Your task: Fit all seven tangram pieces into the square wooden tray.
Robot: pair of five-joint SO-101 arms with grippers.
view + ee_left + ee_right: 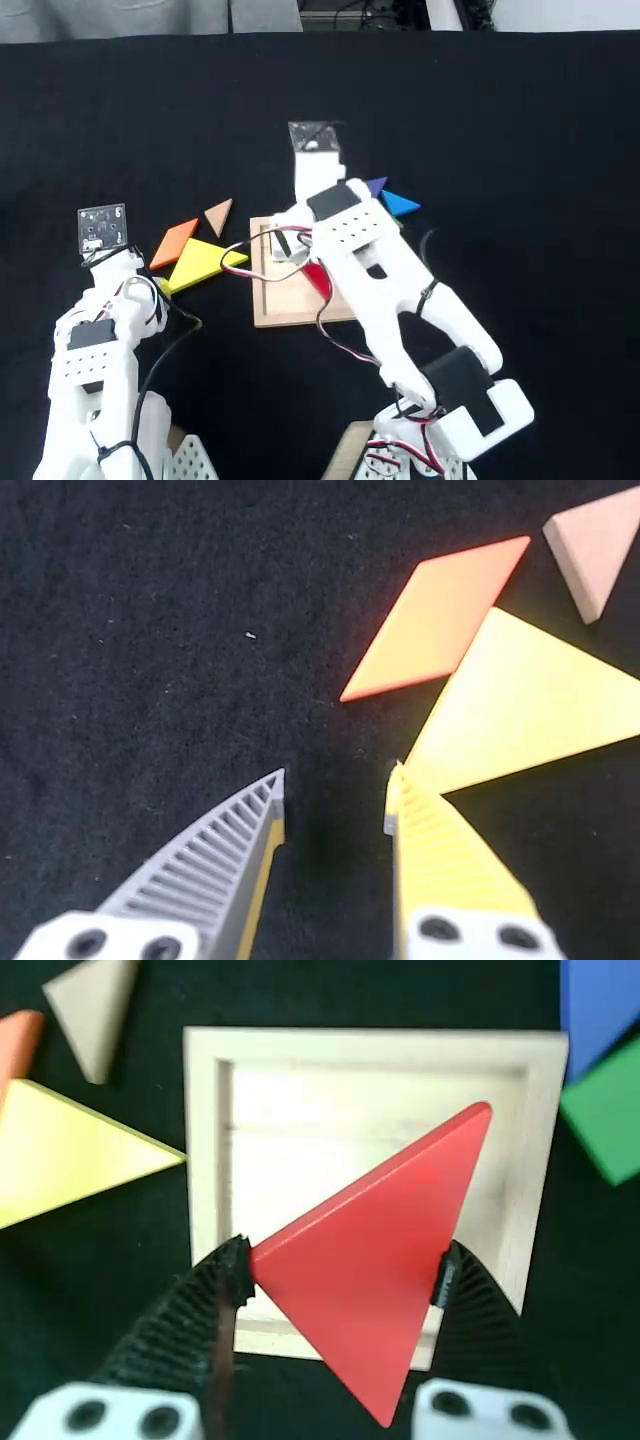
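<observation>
Over the square wooden tray (200,1140), the right gripper (345,1260) clamped a flat red triangle (385,1210), while at nine o'clock the left gripper (336,780) gaped empty.

No legible text, number or brand on anything.

Pale unfinished wood tray (205,1150), smooth satin red triangle (375,1270), matt black cloth surface (150,630), ribbed plastic end effector fingers (190,1330).
</observation>
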